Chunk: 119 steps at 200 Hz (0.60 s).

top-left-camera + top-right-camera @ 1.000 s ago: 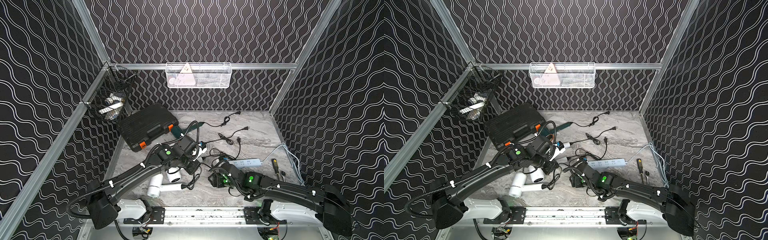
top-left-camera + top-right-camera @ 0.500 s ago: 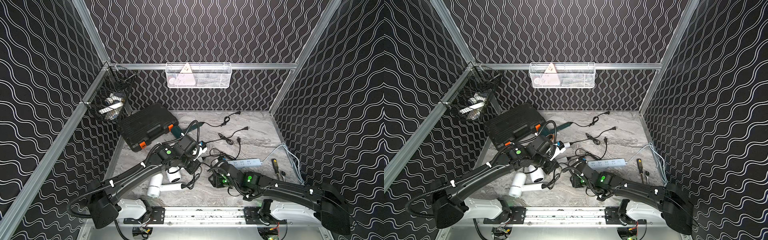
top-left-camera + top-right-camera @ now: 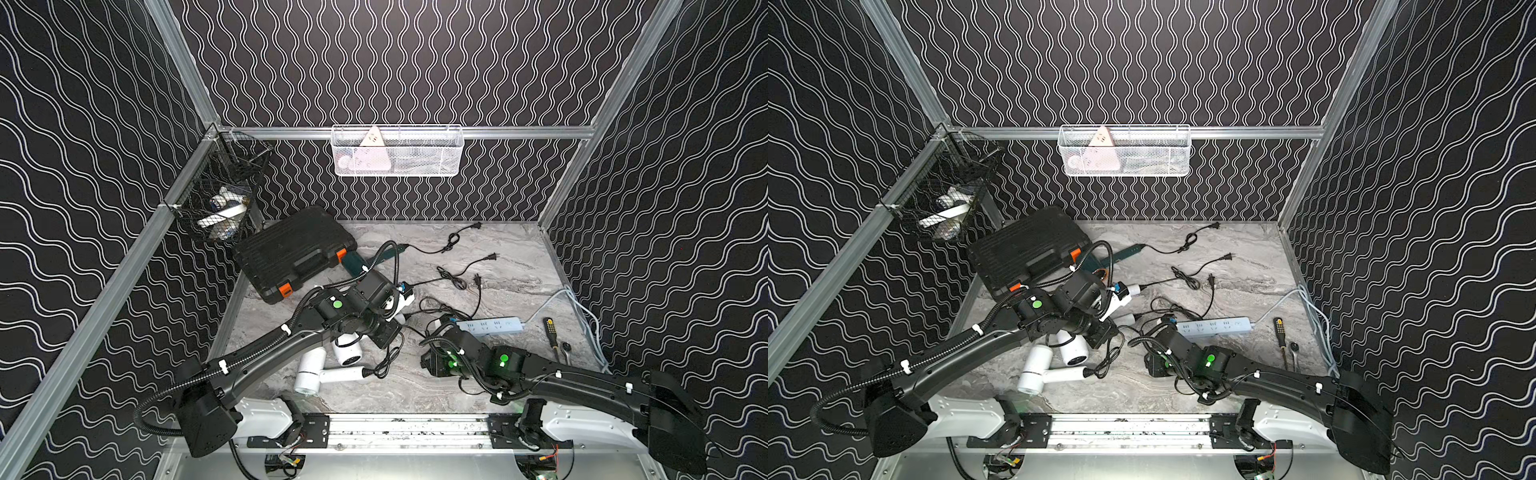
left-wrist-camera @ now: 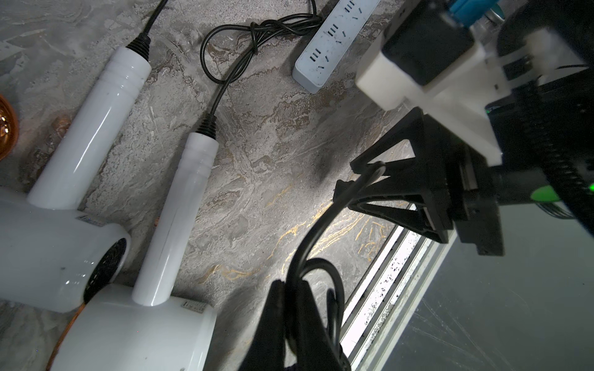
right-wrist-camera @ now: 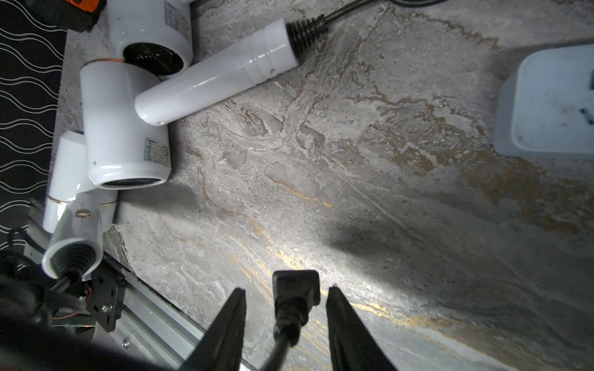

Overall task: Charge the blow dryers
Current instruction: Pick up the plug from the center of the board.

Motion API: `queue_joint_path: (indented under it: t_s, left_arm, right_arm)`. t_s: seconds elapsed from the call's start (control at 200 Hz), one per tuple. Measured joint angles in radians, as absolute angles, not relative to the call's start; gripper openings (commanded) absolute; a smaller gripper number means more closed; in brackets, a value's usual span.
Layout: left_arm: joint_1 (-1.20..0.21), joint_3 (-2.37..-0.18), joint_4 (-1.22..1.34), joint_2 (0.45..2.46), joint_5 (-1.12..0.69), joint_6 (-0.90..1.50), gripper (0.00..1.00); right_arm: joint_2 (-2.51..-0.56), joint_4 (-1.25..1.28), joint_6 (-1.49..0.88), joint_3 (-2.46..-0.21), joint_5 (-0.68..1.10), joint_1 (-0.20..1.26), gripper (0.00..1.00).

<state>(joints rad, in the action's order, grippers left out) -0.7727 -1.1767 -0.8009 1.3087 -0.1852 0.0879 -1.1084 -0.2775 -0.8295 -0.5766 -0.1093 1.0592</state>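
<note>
Marble tabletop (image 3: pixel 498 257) holds three white blow dryers (image 5: pixel 125 128), one green dryer (image 3: pixel 1127 251).

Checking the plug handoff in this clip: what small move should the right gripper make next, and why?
Probably close the right gripper on the black plug: it sits between the open jaws with a gap on each side, while the left gripper, shut, pinches its cord.
</note>
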Motion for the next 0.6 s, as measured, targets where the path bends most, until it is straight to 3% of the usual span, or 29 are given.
queue_joint_path:
  t_s: [0.595]
  left_arm:
    - [-0.773,-1.177,-0.801,1.303,-0.185,0.103,0.0]
  right_arm:
    - [-1.134,-0.279,-0.841,-0.599,-0.118,1.059,0.29]
